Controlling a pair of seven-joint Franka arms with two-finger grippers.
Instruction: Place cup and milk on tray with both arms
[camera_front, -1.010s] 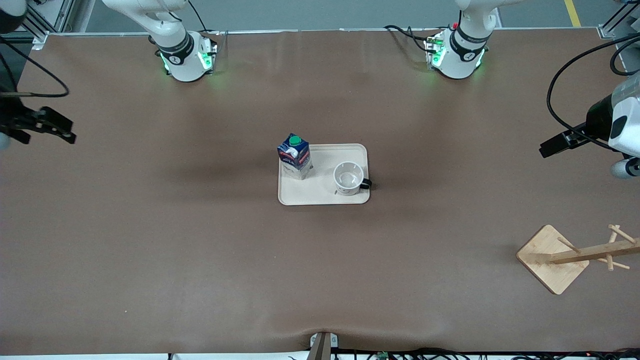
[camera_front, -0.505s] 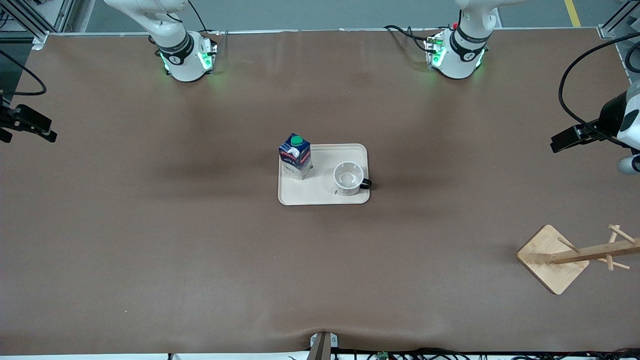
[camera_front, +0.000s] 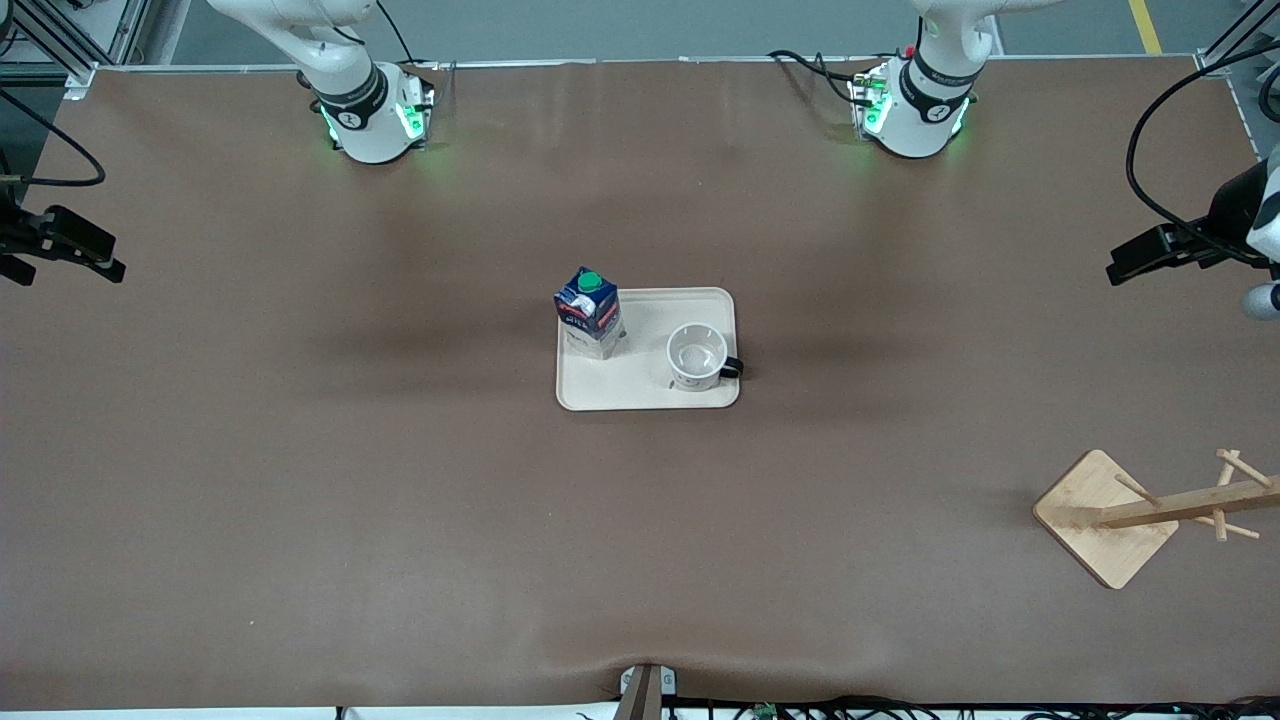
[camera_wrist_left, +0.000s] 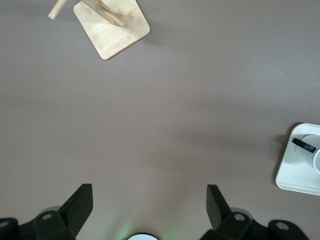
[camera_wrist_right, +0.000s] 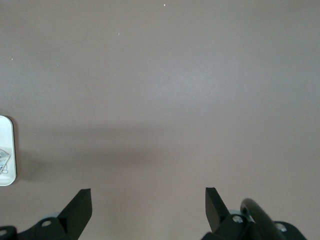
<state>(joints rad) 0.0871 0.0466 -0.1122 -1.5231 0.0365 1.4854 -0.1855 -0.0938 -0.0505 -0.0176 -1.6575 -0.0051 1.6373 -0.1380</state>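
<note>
The cream rectangular tray at mid-surface carries both task things: the small white mug with a black handle toward the left arm's end, and the dark-blue, green-capped milk carton upright toward the right arm's end. Each item sits on its own arm's side, apart. The left end effector and right end effector hang released and empty over bare brown surface, well away from the tray, so the placing looks finished.

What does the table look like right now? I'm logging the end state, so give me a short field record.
tray: middle of the table
milk: upright on the tray, at the corner toward the right arm's end
cup: upright on the tray, handle toward the left arm's end
left pincer: open, empty, over bare table
right pincer: open, empty, over bare table
wooden rack: toward the left arm's end, nearer the front camera than the tray
</note>
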